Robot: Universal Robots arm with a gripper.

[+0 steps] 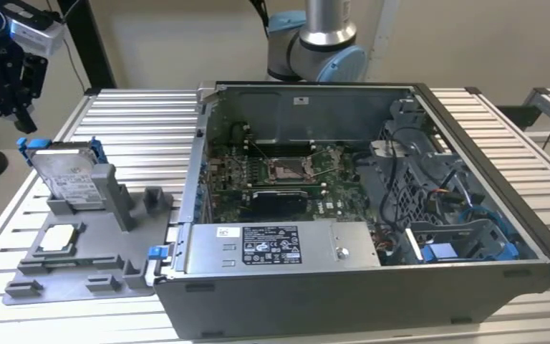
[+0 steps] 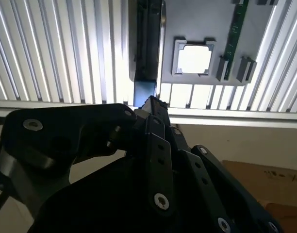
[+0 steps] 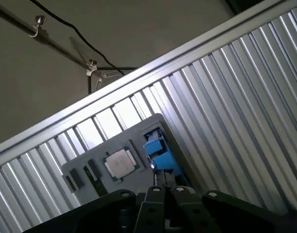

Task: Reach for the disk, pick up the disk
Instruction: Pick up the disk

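The disk (image 1: 65, 172) is a silver hard drive with a white label and blue side rails. It stands upright in a grey plastic stand (image 1: 84, 269) at the exterior view's left. My black gripper (image 1: 19, 118) hangs in the air above the disk, a little toward the exterior view's left, apart from it. In the first wrist view the gripper (image 3: 165, 190) shows its fingertips pressed together, shut and holding nothing, and the disk's blue rail (image 3: 160, 155) lies just beyond them. In the second wrist view the gripper (image 2: 156, 102) points at the disk (image 2: 147, 43), seen edge-on.
A small white-faced square chip (image 1: 60, 236) lies in the stand beside the disk. An open computer case (image 1: 351, 215) fills the middle of the slatted metal table (image 1: 132, 122). The arm's base (image 1: 314, 43) stands behind the case. The table's edge runs close to the stand.
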